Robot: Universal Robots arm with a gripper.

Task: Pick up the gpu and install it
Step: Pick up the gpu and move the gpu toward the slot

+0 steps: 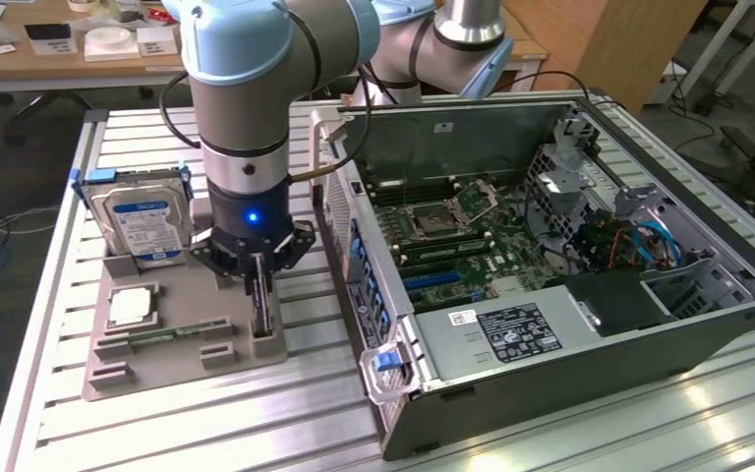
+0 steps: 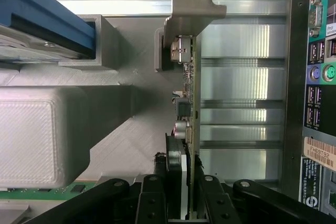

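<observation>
Grab step: end effector [image 2: 181, 181] looks clamped on the gpu [image 2: 192, 77] standing in the tray [image 1: 168, 366]. Freeing it calls for a straight-up pull, I reckon.

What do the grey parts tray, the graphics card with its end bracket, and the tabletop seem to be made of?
The tray looks like matte grey 3D-printed plastic: fine layer lines show. The graphics card is a green circuit board, probably fibreglass; its bracket is dull folded sheet metal. The tabletop seems ribbed aluminium, brushed and glinting.
</observation>
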